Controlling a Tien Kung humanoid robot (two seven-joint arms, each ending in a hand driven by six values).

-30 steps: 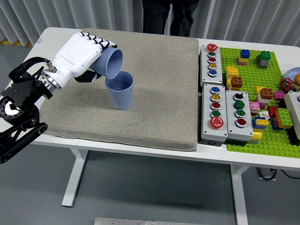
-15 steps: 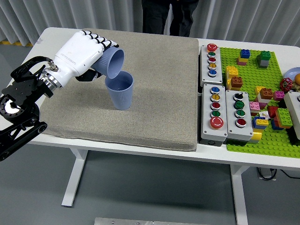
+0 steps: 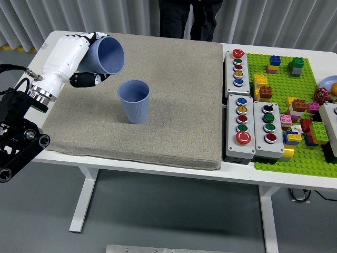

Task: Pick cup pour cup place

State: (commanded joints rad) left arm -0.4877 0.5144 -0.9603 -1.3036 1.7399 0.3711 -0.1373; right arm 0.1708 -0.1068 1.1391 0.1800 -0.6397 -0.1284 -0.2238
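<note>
Blue ribbed plastic on both cups here, same colour, same shape. The left hand [image 3: 71, 52] has its fingers wrapped round the held cup [image 3: 105, 54], which is tipped well over so its open mouth points off to the right and a bit toward the camera. Long axis is closer to lying flat than standing up. It hangs in the air above the grey mat [image 3: 174, 105], not touching anything.

The standing cup [image 3: 135, 101] sits upright on the mat, below the hand and off to its right, toward the near edge of the table. The two cups are clearly apart; the tipped mouth is up and to the left of the standing cup's rim, not over it. I can't see anything inside either one.

My guess is the pour part is done or nearly so, and what's left is setting the held cup down. For that the hand would need to roll the cup back upright first, since at this tilt the base isn't facing the mat at all. Bare mat lies straight under the hand, so a spot there would keep it from knocking the standing cup. The left arm is the only one in the shot, so nearest by default.

Off to the far right, well away from the hand, are the button boxes [image 3: 238, 67] and a green brick baseplate [image 3: 279, 158]. A person stands at the far side of the table, hands not visible.
</note>
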